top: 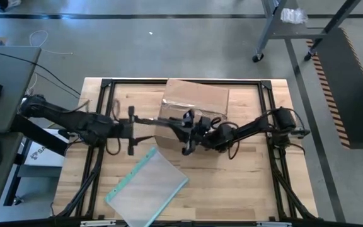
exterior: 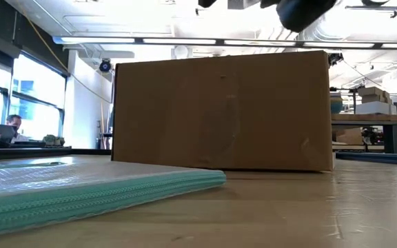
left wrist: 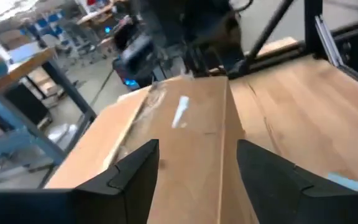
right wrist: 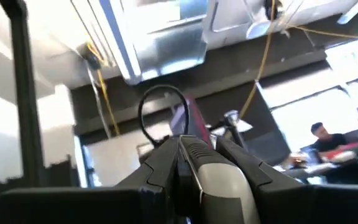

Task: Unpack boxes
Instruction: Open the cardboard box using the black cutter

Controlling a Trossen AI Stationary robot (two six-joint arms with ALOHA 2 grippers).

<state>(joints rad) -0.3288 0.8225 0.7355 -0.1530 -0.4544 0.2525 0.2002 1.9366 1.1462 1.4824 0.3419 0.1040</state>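
The brown cardboard box [top: 194,107] rests on its bottom at the table's far middle and fills the low view [exterior: 219,114]. Clear tape [left wrist: 180,112] runs along its top seam. My left gripper [left wrist: 197,168] reaches in from the table's left and stands open just above the box's near left part [top: 171,123], with nothing between its fingers. My right gripper [top: 191,126] comes from the right, over the box's near edge. It slants upward and is shut on a grey, silvery object [right wrist: 211,177]. My right gripper pinches the grey, silvery object [right wrist: 207,163] between its two fingers. The fingers slant upward toward the ceiling, and the object runs along them, back toward the wrist. It is held clear of the table; which part of it the fingers have, I cannot tell.
A flat clear pouch with a teal edge [top: 147,186] lies on the near left of the table, seen close in the low view [exterior: 81,186]. A black frame [top: 106,82] borders the wooden table top. Bare wood [top: 244,183] lies at the near right.
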